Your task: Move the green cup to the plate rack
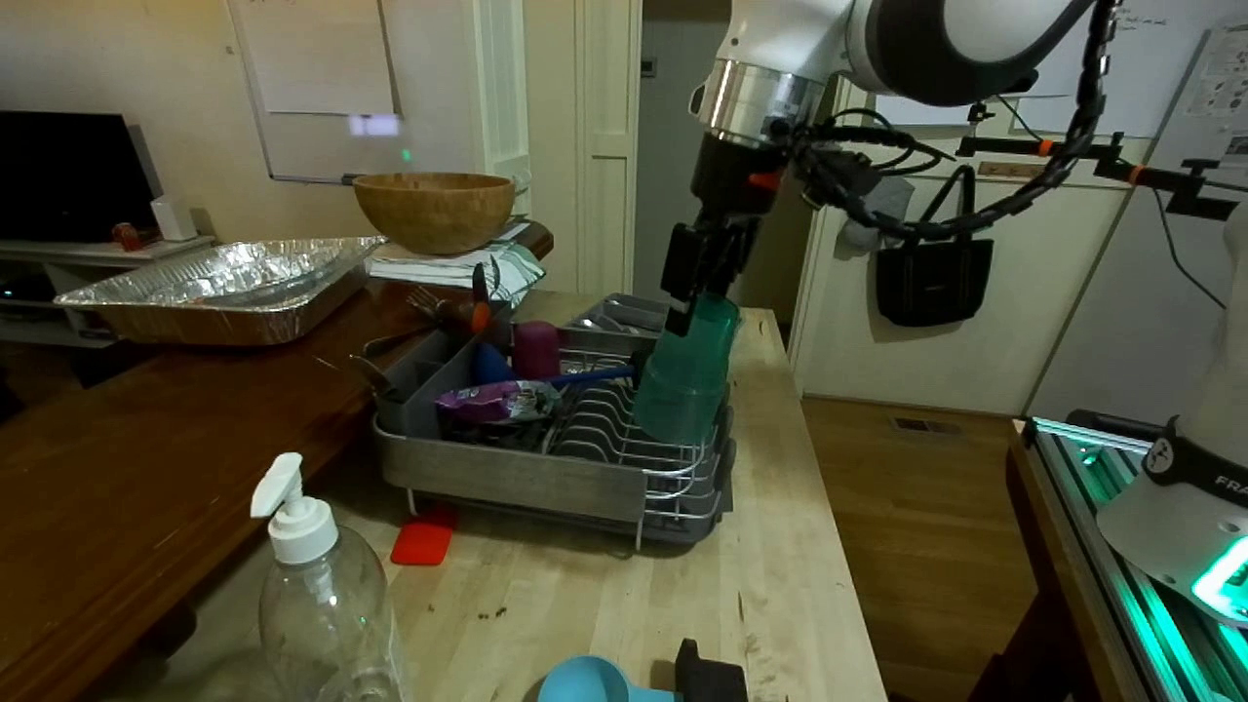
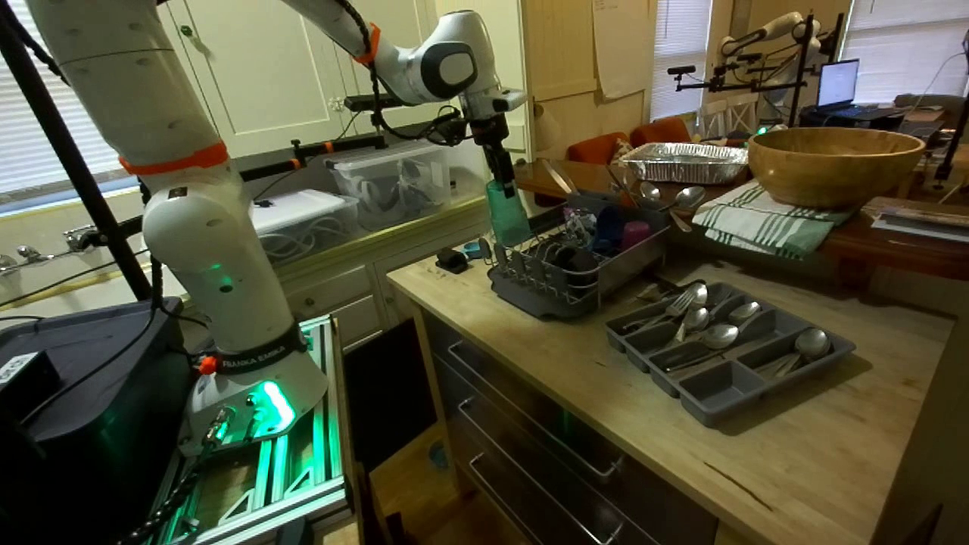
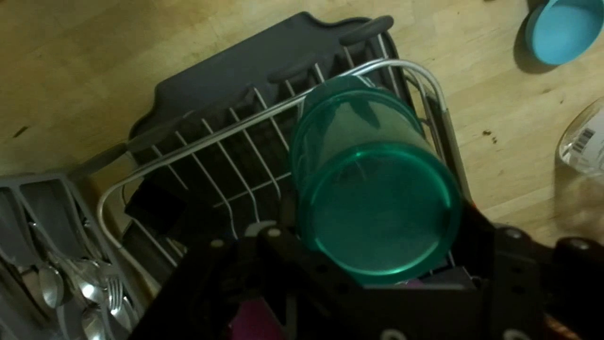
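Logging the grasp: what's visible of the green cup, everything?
The green cup is translucent teal, smooth and tapered, and looks like plastic. It is tilted, narrower end up, wider end down, so apparently upside down. The fingers hold it near its upper end, over the wire part of the plate rack, close to one end. Whether its lower edge touches the plate rack cannot be told.

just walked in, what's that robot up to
The robot arm has the green cup gripped in its jaws, tilted, over one end of the rack. It hasn't let go yet, and whether the cup touches the rack is hard to tell. A purple packet is among the other things in the rack.
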